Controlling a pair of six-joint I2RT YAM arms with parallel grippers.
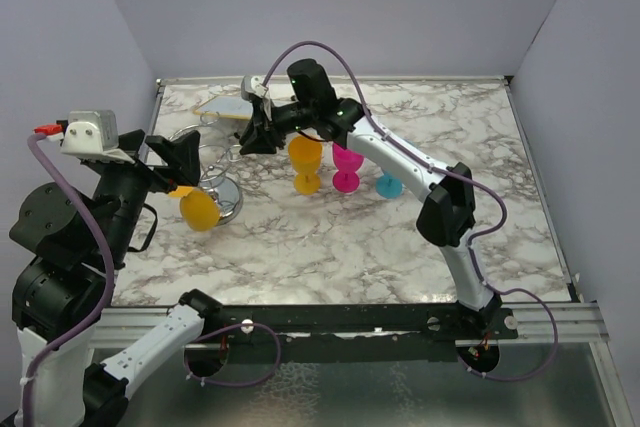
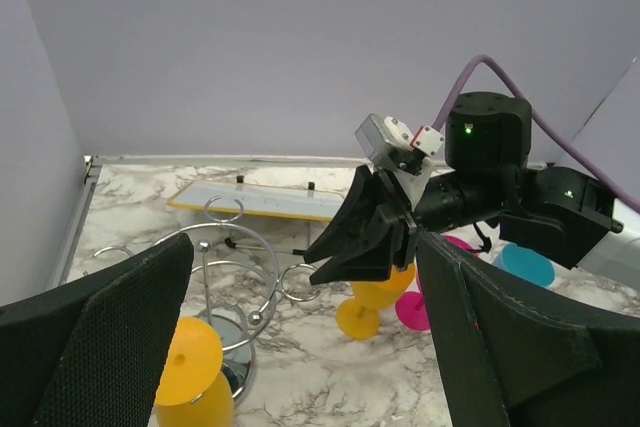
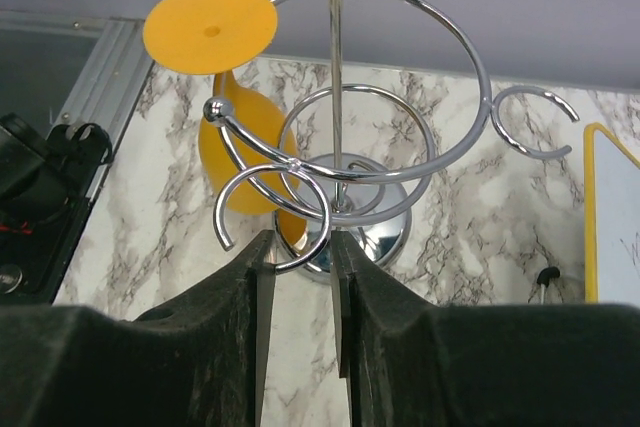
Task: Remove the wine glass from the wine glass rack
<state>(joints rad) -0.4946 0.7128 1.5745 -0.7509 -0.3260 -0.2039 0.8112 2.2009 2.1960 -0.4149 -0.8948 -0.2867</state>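
Right wrist view gives you the clearest picture. The orange wine glass (image 3: 236,169) hangs upside down on the wine glass rack (image 3: 372,230), with its foot uppermost and its bowl low beside the chrome base. It is on the side of the rack that faces the left arm. The right gripper (image 3: 302,267) has its jaws parted only narrowly. One low wire loop runs into the gap, but I judge that the jaws do not pinch it. They seem placed there so that you can steady this light rack on the marble tabletop (image 1: 300,247).

In the top external view, the left gripper (image 1: 188,169) is still well above the glass with its jaws spread wide, grasping nothing. I judge that the grasp is not yet made. You should close gently on the bowl, then draw the stem out through the open side of its wire arm, otherwise the rack may tip.
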